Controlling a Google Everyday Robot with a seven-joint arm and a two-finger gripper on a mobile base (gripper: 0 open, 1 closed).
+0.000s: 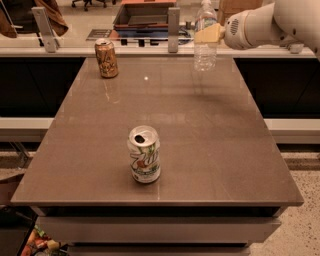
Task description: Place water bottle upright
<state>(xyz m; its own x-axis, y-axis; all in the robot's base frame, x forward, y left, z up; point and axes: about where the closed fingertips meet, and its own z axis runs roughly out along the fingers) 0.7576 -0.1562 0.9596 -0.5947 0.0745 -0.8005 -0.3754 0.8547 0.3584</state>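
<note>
The water bottle (205, 42) is clear and ribbed with a white cap. It stands upright over the far right part of the brown table (200, 140), its base held several centimetres above the surface. My gripper (209, 34) comes in from the right on a white arm (265, 22). It is shut on the bottle's upper half, where a yellowish finger (210, 34) shows against the bottle.
A gold-brown soda can (106, 58) stands at the far left of the table. A white-green soda can (144, 154) stands opened near the front middle. Behind the table runs a counter with two upright posts (173, 29) and a dark tray (142, 15).
</note>
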